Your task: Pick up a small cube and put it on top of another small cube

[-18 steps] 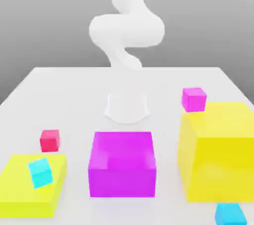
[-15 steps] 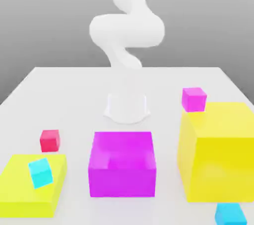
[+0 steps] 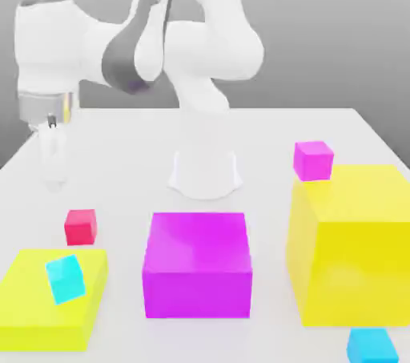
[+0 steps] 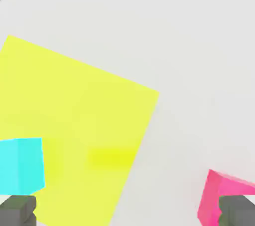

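Now the arm has swung into the exterior view's left, its claw [image 3: 53, 163] spread open and empty above the tabletop [image 3: 120, 161]. Just beyond it sits the red cube [image 3: 80, 226], untouched; in front of that, the tilted cyan cube [image 3: 65, 279] rests on the flat yellow block [image 3: 32, 305], awaiting stacking.

A magenta block [image 3: 197, 264], two yellow blocks [image 3: 352, 241] [image 3: 50, 299], small magenta cube [image 3: 312, 159], squarely set cyan cube [image 3: 371, 346].

Exterior view faces arm across table [image 3: 120, 133], hand view looks straight down, close, both sharing flat yellow block [image 3: 48, 293] [image 4: 74, 120]
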You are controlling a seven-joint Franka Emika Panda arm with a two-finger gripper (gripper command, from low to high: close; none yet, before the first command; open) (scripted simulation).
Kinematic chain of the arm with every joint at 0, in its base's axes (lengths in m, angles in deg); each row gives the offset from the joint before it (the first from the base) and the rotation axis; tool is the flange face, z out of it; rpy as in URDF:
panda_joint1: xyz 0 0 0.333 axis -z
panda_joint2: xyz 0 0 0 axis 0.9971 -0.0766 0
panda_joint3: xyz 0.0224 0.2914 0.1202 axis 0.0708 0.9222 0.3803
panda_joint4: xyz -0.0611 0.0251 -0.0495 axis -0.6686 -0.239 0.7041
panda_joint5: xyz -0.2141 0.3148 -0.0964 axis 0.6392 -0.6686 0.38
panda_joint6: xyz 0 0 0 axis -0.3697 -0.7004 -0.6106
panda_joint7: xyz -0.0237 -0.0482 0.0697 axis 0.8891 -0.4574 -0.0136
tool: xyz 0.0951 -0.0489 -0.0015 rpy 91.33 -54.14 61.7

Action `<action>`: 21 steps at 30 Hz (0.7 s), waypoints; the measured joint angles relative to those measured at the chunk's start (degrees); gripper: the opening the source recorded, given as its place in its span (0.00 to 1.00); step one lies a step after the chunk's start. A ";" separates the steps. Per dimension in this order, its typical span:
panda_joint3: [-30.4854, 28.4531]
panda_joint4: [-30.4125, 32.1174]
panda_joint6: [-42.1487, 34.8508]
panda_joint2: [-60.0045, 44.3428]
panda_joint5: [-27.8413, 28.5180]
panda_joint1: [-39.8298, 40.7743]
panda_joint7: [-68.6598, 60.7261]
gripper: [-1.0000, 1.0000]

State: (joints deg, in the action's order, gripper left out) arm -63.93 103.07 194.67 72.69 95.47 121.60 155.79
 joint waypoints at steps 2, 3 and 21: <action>-1.09 0.26 4.22 -5.60 1.62 1.42 2.34 0.50; -0.96 0.09 6.03 -7.89 1.28 1.66 2.35 0.50; 5.01 0.29 5.85 -7.64 3.07 8.27 3.77 0.00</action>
State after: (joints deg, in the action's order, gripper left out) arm -58.92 103.37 200.52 65.05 98.54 129.87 159.56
